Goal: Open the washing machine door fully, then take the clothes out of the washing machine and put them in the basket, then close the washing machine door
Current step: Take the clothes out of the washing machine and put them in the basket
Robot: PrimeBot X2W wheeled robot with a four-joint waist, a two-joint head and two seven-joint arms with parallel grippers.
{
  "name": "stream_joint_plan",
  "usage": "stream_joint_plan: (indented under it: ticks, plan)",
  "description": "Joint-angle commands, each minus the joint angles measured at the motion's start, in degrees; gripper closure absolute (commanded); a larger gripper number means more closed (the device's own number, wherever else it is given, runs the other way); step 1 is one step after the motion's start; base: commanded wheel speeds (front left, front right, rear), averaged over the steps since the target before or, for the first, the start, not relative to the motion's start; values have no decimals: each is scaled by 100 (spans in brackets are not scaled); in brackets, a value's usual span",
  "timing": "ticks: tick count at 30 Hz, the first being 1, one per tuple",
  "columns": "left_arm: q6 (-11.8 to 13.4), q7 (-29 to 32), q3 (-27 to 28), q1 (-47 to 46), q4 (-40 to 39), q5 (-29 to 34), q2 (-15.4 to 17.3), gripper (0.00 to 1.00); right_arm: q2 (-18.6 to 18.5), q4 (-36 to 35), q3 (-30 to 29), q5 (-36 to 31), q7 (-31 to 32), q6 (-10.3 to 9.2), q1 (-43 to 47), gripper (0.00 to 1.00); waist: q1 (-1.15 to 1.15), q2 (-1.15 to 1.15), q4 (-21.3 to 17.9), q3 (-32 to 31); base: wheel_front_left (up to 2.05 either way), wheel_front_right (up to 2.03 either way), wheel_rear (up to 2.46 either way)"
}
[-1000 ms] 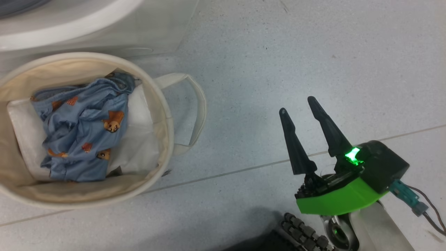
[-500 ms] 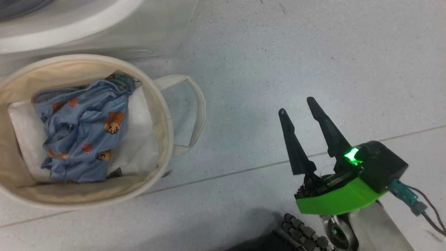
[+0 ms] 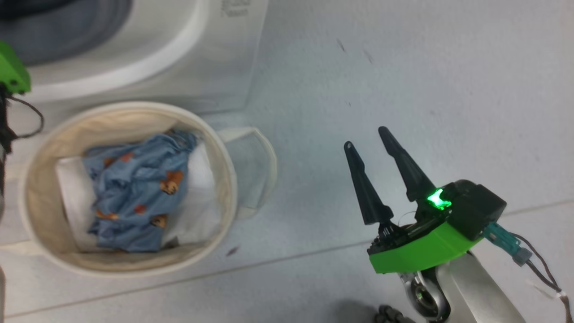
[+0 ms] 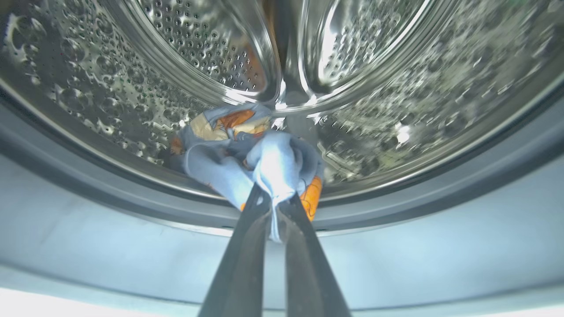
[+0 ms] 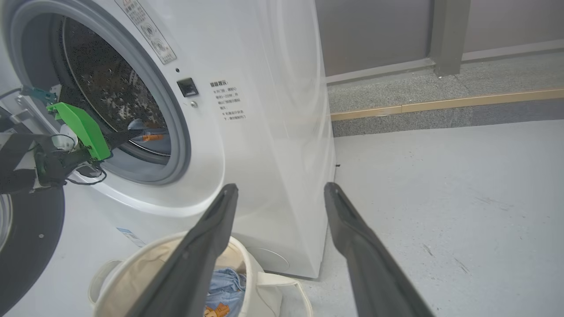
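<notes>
— While the left pincer (image 4: 273,200) is inside the drum (image 4: 132,88), what has it got?
— Its fingers are pinched tight on a blue cloth (image 4: 264,154) with orange print. The cloth is bunched at the drum's 6 o'clock, just past the grey seal (image 4: 66,180).
— And the right pincer (image 3: 364,137)?
— Spread wide, holding nothing, above bare floor (image 3: 403,67) at 4 o'clock in the head view.
— Where's the basket (image 3: 231,179)?
— At 8 o'clock in that view, on the floor just beside the washer (image 3: 179,54) front. More clothes (image 3: 134,193) lie in it on a white sheet (image 3: 202,211).
— The door (image 5: 26,246)?
— A dark round edge at 8 o'clock of the right wrist view is probably it, swung clear of the mouth, but too little shows to be sure.
</notes>
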Motion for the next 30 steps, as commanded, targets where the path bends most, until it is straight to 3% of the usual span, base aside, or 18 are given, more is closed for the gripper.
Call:
stream_joint_plan:
  ticks: [1,8,12,16,19,24,30]
  plan:
    - [-146,-80,179,7,-234,-145,223,100,-24,-127,146,106,-70,43,-6,0,0,0,230,-442,0,0,0]
    - [-736,-124,544,960,-876,-809,-122,100,-70,-24,300,418,-70,43,39,0,0,0,721,-1307,0,0,0]
    - [-813,-27,428,1646,-1885,-1083,-271,100,-105,44,331,560,-70,43,170,0,0,0,1120,-1771,0,0,0]
    - [-817,475,395,2236,-3244,-1354,-255,100,-120,57,359,625,-70,43,259,0,0,0,1362,-2090,0,0,0]
    - [-597,1096,457,2784,-4590,-1530,-148,100,-122,59,371,658,-70,43,330,0,0,0,1488,-2288,0,0,0]
    - [89,2194,656,3734,-6897,-1753,124,100,-127,63,361,696,-70,43,409,0,0,0,1607,-2497,0,0,0]
    - [622,2947,843,4540,-8317,-1903,343,100,-123,73,392,709,-70,43,387,0,0,0,1594,-2508,0,0,0]
